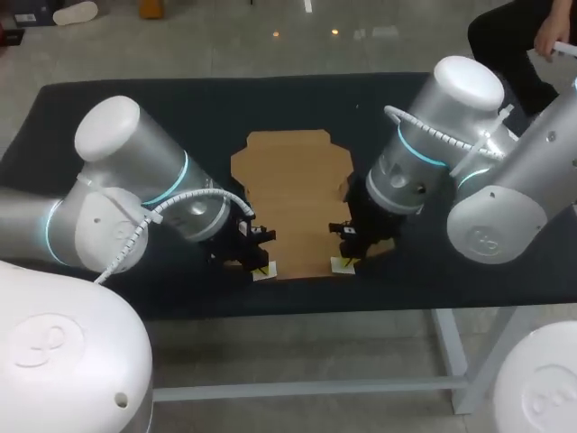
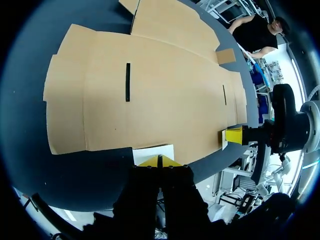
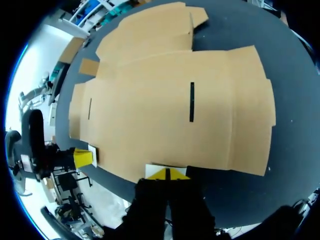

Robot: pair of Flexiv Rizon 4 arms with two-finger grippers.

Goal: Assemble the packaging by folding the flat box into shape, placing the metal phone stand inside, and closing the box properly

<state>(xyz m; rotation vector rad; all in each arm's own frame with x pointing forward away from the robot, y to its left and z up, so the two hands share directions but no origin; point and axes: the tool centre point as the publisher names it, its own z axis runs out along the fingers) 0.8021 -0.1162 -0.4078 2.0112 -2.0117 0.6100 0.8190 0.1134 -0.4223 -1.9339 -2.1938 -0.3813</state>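
Observation:
The flat brown cardboard box (image 1: 293, 203) lies unfolded on the dark table (image 1: 135, 117), with two narrow slits cut in it. My left gripper (image 1: 262, 269) stands shut at the left end of the cardboard's near edge, its yellow tips on a small white patch (image 2: 152, 151). My right gripper (image 1: 344, 263) stands shut at the right end of that edge, on a like white patch (image 3: 160, 170). In the left wrist view the cardboard (image 2: 150, 90) spreads ahead of the shut left gripper (image 2: 159, 161). The right wrist view shows the cardboard (image 3: 165, 100) ahead of the right gripper (image 3: 167, 173). No metal phone stand is in view.
The table's front edge runs just behind both grippers. Dark table surface lies bare to the left, right and far side of the cardboard. Each wrist view shows the other arm's yellow-tipped gripper (image 2: 233, 135) (image 3: 82, 156) off to the side along the near edge.

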